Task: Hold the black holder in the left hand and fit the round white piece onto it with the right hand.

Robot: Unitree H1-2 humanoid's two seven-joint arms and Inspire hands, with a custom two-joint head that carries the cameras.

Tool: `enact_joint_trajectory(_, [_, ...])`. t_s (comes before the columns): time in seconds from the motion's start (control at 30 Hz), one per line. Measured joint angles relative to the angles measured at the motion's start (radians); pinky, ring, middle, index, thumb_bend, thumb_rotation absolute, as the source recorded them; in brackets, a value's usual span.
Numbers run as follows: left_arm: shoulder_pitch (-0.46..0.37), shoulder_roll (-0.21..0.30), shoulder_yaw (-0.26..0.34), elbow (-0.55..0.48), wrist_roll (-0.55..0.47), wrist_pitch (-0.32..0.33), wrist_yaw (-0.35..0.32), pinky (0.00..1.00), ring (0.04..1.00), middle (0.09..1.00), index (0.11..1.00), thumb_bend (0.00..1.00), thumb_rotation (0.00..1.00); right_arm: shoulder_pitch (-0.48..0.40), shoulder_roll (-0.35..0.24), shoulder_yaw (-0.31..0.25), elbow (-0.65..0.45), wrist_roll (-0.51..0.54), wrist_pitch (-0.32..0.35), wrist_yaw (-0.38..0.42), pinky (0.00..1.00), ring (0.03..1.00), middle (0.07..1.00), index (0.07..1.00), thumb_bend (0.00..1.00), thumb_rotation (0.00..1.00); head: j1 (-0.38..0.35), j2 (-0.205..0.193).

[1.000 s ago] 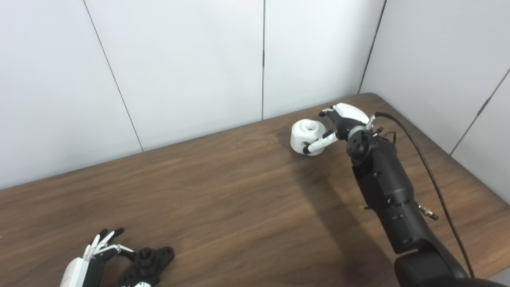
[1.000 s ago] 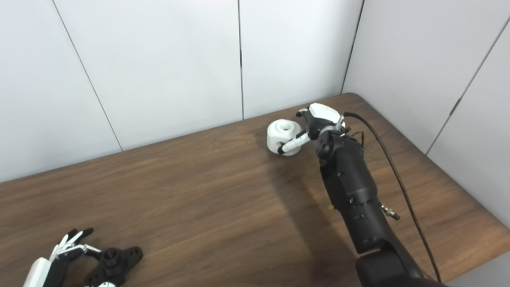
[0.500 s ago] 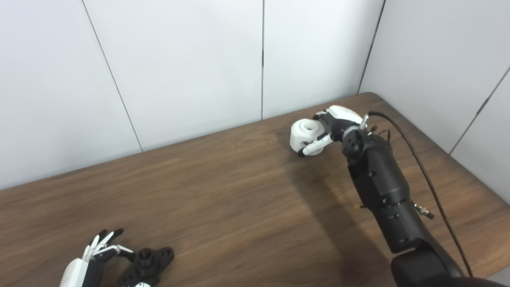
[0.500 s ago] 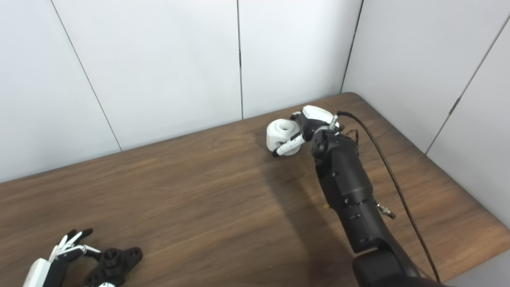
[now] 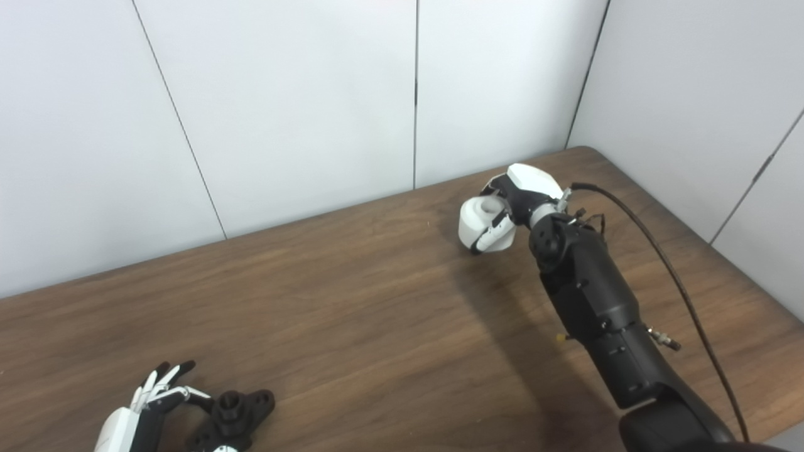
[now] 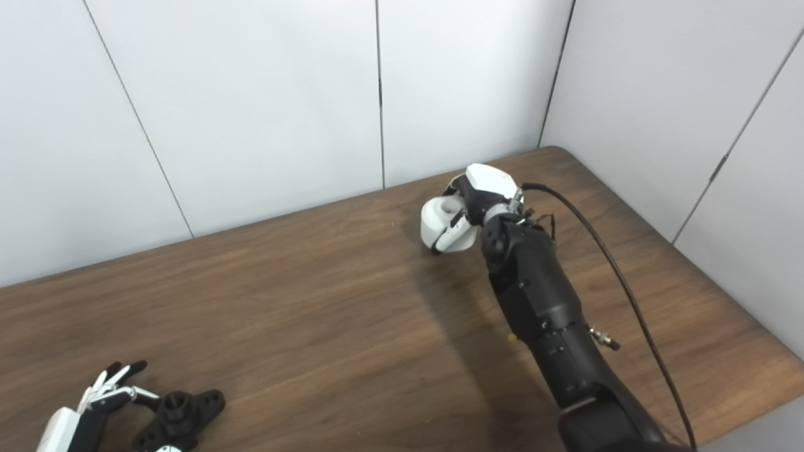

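The round white piece sits at the far right of the brown surface, close to the wall. The right hand is wrapped around it now, with fingers over the top and one finger across the front. A moment ago that hand was only beside the piece with its fingers more apart. Now they have curled in and the piece looks tipped a little. So the grab looks almost done, and lifting can come next. I cannot tell if the piece is off the surface yet.

The black holder lies at the near left edge, far from the white piece. The left hand holds it between a finger and the thumb, with its other fingers spread. It has not moved. The holder is already in the left hand, but fitting the two together is a long way off.

No words, labels or brand marks can be read on anything.
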Motion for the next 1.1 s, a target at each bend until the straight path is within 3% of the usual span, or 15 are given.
enact_joint_trajectory(0.2, [0.000, 0.000, 0.000, 0.000, 0.000, 0.000, 0.000, 1.00, 1.000, 0.904, 0.482, 0.52, 0.04, 0.002, -0.025, 0.041, 0.001, 0.054, 0.009, -0.034, 0.74, 0.748, 0.703, 0.479, 0.52, 0.13, 0.000, 0.003])
enact_joint_trajectory(0.3, [0.000, 0.000, 0.000, 0.000, 0.000, 0.000, 0.000, 1.00, 1.000, 0.903, 0.482, 0.52, 0.03, 0.004, -0.031, 0.051, 0.001, 0.067, 0.011, -0.039, 0.66, 0.689, 0.664, 0.481, 0.52, 0.13, 0.000, 0.003])
enact_joint_trajectory(0.33, [0.000, 0.000, 0.000, 0.000, 0.000, 0.000, 0.000, 1.00, 1.000, 0.903, 0.482, 0.52, 0.03, 0.004, -0.032, 0.053, 0.001, 0.070, 0.012, -0.039, 0.58, 0.614, 0.613, 0.483, 0.52, 0.13, 0.000, 0.003])
enact_joint_trajectory(0.5, [0.000, 0.000, 0.000, 0.000, 0.000, 0.001, -0.001, 1.00, 1.000, 0.904, 0.482, 0.52, 0.03, 0.006, -0.033, 0.063, -0.002, 0.082, 0.013, -0.039, 0.46, 0.524, 0.552, 0.481, 0.52, 0.13, 0.000, 0.003])
enact_joint_trajectory(0.57, [0.000, 0.000, 0.000, 0.000, 0.000, 0.001, -0.001, 1.00, 1.000, 0.903, 0.482, 0.52, 0.03, 0.014, -0.033, 0.064, -0.024, 0.082, 0.014, -0.035, 0.42, 0.489, 0.526, 0.460, 0.52, 0.03, 0.002, 0.003])
enact_joint_trajectory(0.7, [-0.001, 0.000, 0.000, 0.000, 0.001, 0.002, -0.001, 1.00, 1.000, 0.903, 0.482, 0.52, 0.03, 0.023, -0.039, 0.077, -0.066, 0.084, 0.014, -0.027, 0.42, 0.509, 0.531, 0.448, 0.52, 0.00, 0.003, 0.002])
enact_joint_trajectory(0.87, [-0.002, 0.000, -0.002, 0.000, 0.007, 0.004, -0.001, 1.00, 1.000, 0.902, 0.482, 0.52, 0.04, 0.032, -0.040, 0.076, -0.135, 0.078, 0.014, 0.039, 0.39, 0.477, 0.518, 0.460, 0.52, 0.00, 0.006, 0.000])
enact_joint_trajectory(0.97, [-0.003, 0.000, -0.005, 0.000, 0.021, 0.008, -0.003, 1.00, 1.000, 0.902, 0.482, 0.52, 0.04, 0.032, -0.040, 0.074, -0.176, 0.081, 0.014, 0.088, 0.23, 0.304, 0.420, 0.504, 0.52, 0.00, 0.018, 0.002])
enact_joint_trajectory(1.0, [-0.005, 0.000, -0.007, 0.000, 0.026, 0.014, -0.004, 1.00, 1.000, 0.901, 0.482, 0.52, 0.04, 0.032, -0.040, 0.075, -0.194, 0.085, 0.014, 0.108, 0.22, 0.286, 0.407, 0.509, 0.52, 0.00, 0.024, 0.002])
enact_joint_trajectory(1.03, [-0.005, 0.000, -0.008, 0.000, 0.030, 0.021, -0.005, 1.00, 1.000, 0.901, 0.482, 0.52, 0.04, 0.031, -0.040, 0.079, -0.214, 0.091, 0.014, 0.124, 0.21, 0.280, 0.403, 0.511, 0.52, 0.00, 0.025, 0.002])
enact_joint_trajectory(1.1, [-0.009, -0.001, -0.014, 0.000, 0.037, 0.034, -0.007, 1.00, 1.000, 0.900, 0.482, 0.52, 0.04, 0.029, -0.041, 0.087, -0.249, 0.090, 0.015, 0.167, 0.31, 0.396, 0.488, 0.463, 0.52, 0.00, 0.037, 0.002])
